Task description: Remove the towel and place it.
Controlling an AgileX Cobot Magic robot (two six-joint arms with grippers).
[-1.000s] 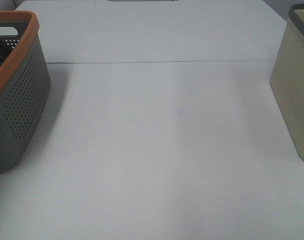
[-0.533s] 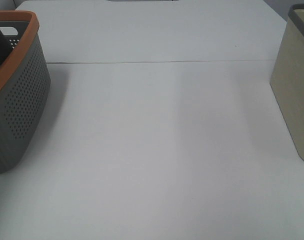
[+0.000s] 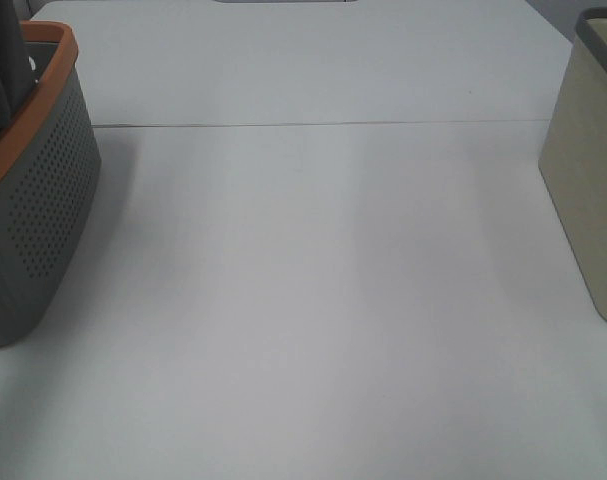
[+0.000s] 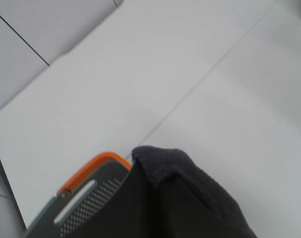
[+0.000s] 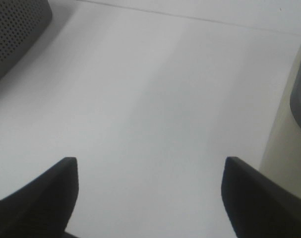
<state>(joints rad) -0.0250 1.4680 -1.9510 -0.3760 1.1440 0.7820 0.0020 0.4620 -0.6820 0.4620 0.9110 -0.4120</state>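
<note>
Right gripper [image 5: 150, 161] — fingers spread wide, nothing between them, hanging over the white table [image 3: 313, 250] beside the grey basket [image 3: 43, 210]; a beige bin [image 3: 583, 170] stands well apart from the basket, across the table.
Left gripper — shut, pinching the towel [image 4: 190, 198].
Towel: dark grey, fleecy, hanging from the left gripper down into the basket, at its handle-slot end.
Basket interior and bin interior: only partly visible.
</note>
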